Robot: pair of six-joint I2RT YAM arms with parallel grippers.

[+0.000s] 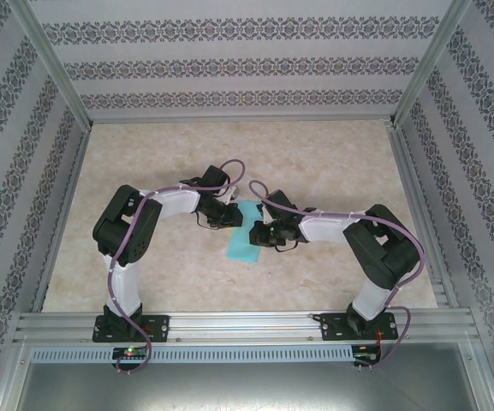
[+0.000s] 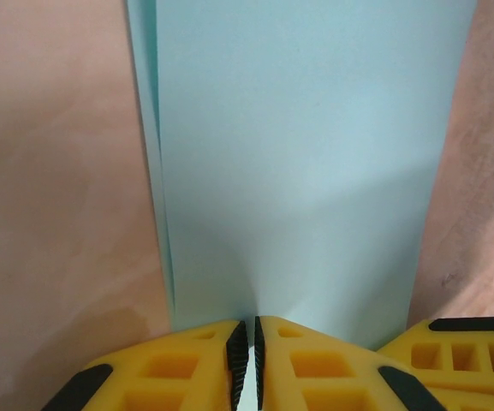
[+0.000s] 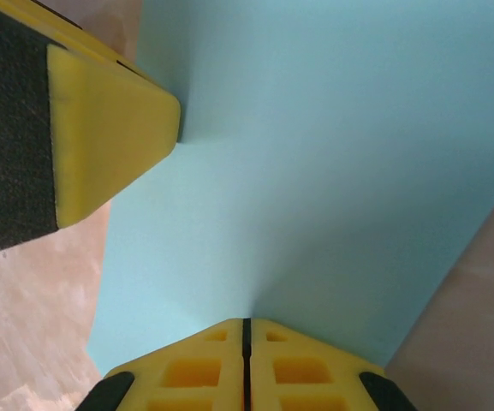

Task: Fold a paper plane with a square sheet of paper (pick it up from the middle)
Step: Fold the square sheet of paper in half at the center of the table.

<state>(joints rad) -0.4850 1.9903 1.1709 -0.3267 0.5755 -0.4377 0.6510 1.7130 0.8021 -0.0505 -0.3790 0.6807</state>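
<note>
At the table's middle, left of the pair: left gripper (image 1: pixel 229 212), nearly closed, midway along the folded turquoise paper sheet (image 1: pixel 247 233). From its wrist camera, yellow fingers (image 2: pixel 187 360) nearly together over the sheet; a doubled layer visible along the sheet's left margin. Sheet itself a long slanted strip over the beige marbled tabletop (image 1: pixel 332 163), between the two arms. Just right of it: right gripper (image 1: pixel 262 233), shut on top of the sheet, close beside the left one. Whether lying flat or lifted slightly, cannot tell.
</note>
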